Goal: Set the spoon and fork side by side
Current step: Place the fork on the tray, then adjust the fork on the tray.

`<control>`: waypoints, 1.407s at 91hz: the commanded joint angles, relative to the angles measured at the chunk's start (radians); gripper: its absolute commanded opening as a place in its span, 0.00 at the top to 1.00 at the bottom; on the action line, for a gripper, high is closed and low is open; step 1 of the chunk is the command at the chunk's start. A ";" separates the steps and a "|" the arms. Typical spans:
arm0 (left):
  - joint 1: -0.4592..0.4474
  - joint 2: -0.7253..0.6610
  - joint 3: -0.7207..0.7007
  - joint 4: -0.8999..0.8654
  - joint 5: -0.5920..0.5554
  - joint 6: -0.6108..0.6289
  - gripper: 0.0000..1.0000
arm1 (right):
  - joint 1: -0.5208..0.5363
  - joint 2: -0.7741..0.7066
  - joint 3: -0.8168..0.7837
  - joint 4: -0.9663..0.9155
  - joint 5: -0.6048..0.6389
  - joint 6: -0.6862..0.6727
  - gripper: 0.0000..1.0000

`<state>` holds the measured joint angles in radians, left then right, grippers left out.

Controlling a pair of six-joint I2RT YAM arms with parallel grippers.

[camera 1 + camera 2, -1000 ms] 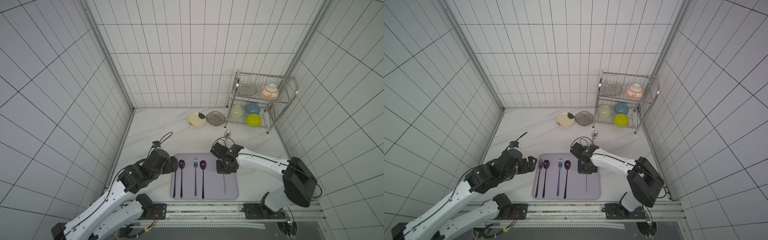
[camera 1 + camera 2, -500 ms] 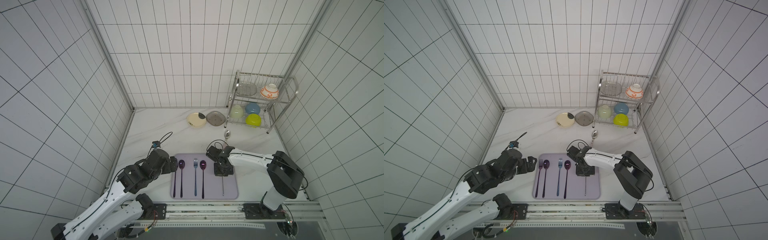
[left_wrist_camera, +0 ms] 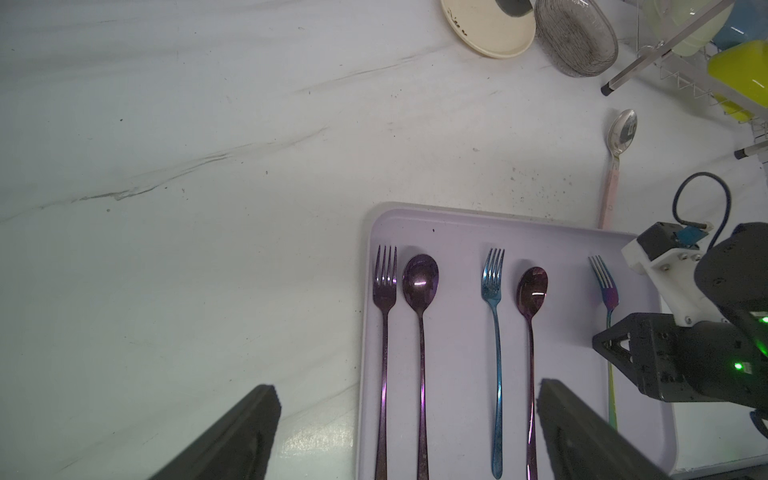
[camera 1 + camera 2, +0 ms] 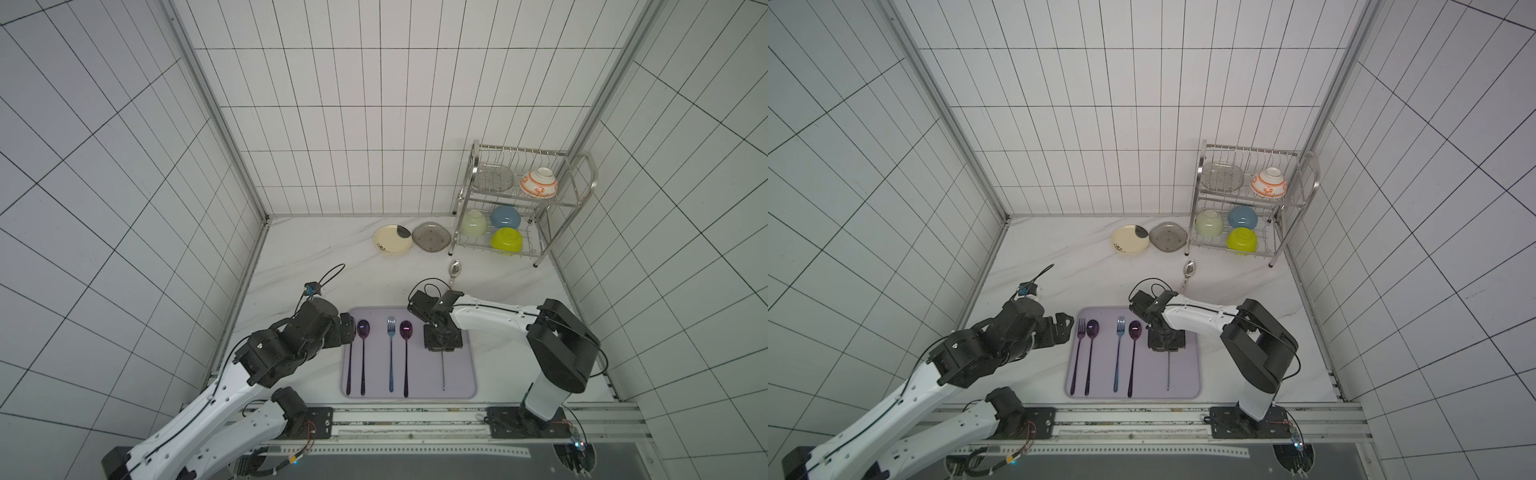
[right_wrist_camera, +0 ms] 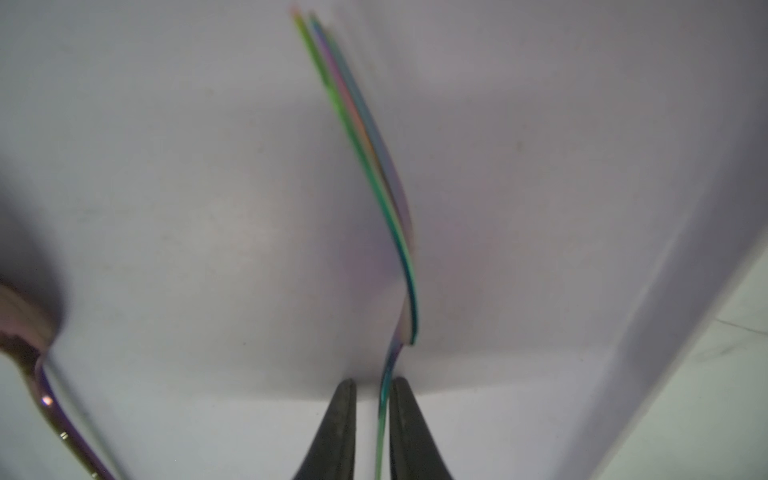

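Right hand (image 5: 374,386), slightly parted, straddles the rainbow fork (image 5: 368,137).

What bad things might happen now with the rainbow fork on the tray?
The right gripper has its jaws barely apart around the handle of the rainbow fork, so pulling away might snag the fork and leave it crooked. Its likely partner, the silver spoon, lies off the tray, close beside the right arm, so fetching it might be awkward.
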<state>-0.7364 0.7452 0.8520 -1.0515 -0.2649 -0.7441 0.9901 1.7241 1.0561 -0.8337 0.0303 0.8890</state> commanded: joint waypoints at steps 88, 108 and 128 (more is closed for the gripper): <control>0.005 -0.010 -0.011 0.015 -0.005 0.002 0.02 | -0.105 -0.123 -0.072 0.078 -0.104 -0.081 0.63; 0.005 -0.013 -0.007 0.008 -0.008 -0.001 0.02 | -0.108 -0.076 -0.077 0.093 -0.082 -0.094 0.76; 0.005 -0.020 -0.007 0.006 -0.013 -0.005 0.02 | -0.111 -0.051 -0.103 0.128 -0.087 -0.095 0.84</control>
<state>-0.7364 0.7364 0.8486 -1.0515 -0.2649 -0.7441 0.8772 1.6516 0.9764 -0.7246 -0.0658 0.7971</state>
